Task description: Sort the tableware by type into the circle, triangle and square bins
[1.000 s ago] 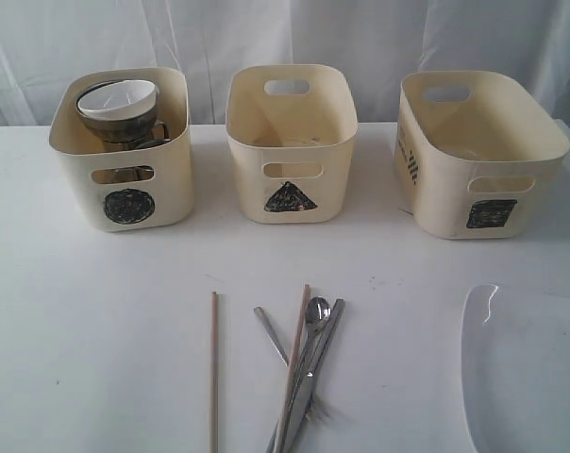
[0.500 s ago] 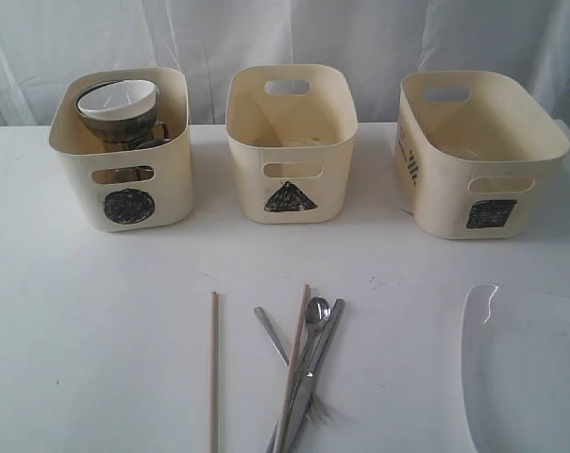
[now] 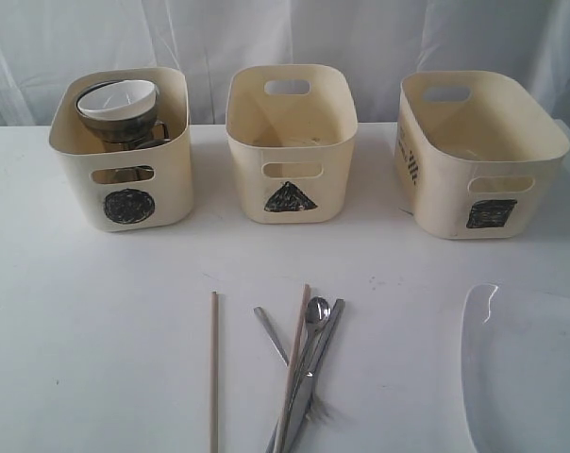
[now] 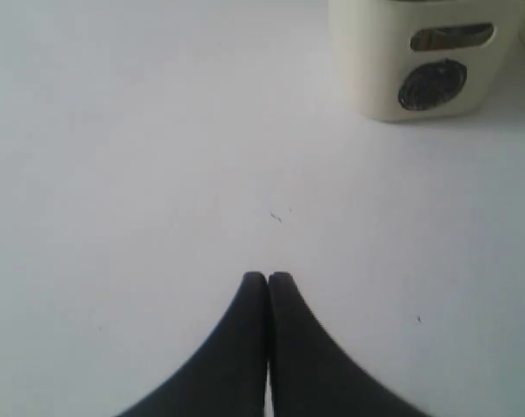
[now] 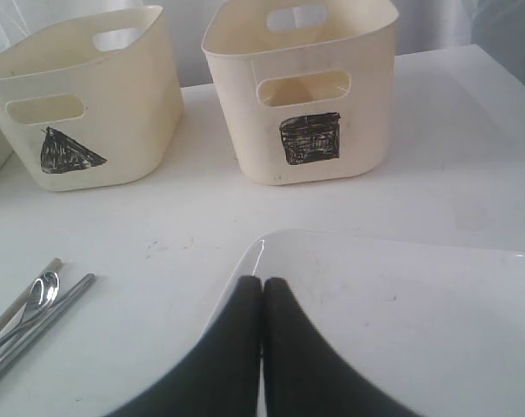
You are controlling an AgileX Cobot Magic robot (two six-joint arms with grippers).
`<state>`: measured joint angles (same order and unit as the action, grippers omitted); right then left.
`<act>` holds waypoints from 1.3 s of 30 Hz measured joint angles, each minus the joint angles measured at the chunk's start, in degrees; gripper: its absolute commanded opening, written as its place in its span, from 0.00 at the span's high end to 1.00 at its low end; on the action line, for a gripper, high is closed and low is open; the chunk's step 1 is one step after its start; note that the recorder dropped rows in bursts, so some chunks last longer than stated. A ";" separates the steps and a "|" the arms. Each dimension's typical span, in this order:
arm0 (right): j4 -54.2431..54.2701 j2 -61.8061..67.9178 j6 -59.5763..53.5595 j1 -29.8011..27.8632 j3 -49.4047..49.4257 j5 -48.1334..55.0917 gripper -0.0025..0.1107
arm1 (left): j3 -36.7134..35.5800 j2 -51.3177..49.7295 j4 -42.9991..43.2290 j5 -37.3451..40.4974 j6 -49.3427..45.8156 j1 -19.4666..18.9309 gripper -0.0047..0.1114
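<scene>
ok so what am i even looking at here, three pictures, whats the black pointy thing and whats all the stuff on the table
It is one moment seen by three cameras on a two-armed robot. The wide picture comes from a camera off the arms, facing a white table. The other two come from cameras on the wrists, each looking along its own gripper.

The black pointed shape is that gripper: the left gripper above bare table, the right gripper above the edge of a large white plate. Both are shut and hold nothing.

At the back stand three cream tubs: the circle bin already holds a white-lined bowl stacked on dark crockery, while the triangle bin and square bin look nearly empty. In front lie wooden chopsticks and crossed steel cutlery.
</scene>
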<state>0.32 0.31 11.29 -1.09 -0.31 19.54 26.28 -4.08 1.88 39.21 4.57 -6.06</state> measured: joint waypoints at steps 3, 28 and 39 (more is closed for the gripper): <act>0.00 0.00 0.00 0.00 0.00 0.00 0.98 | 0.00 3.36 0.68 -2.34 -3.23 -0.50 0.96; 0.00 0.00 0.00 0.00 0.00 0.00 0.98 | -21.64 3.83 -15.97 -20.02 -14.14 -0.50 0.96; 0.00 0.00 0.00 0.00 0.00 0.00 0.98 | -25.99 3.83 -19.03 -22.69 -6.69 -0.50 0.96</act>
<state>0.32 0.31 11.29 -1.09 -0.31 19.54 0.29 -0.25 -17.15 16.53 -2.11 -6.56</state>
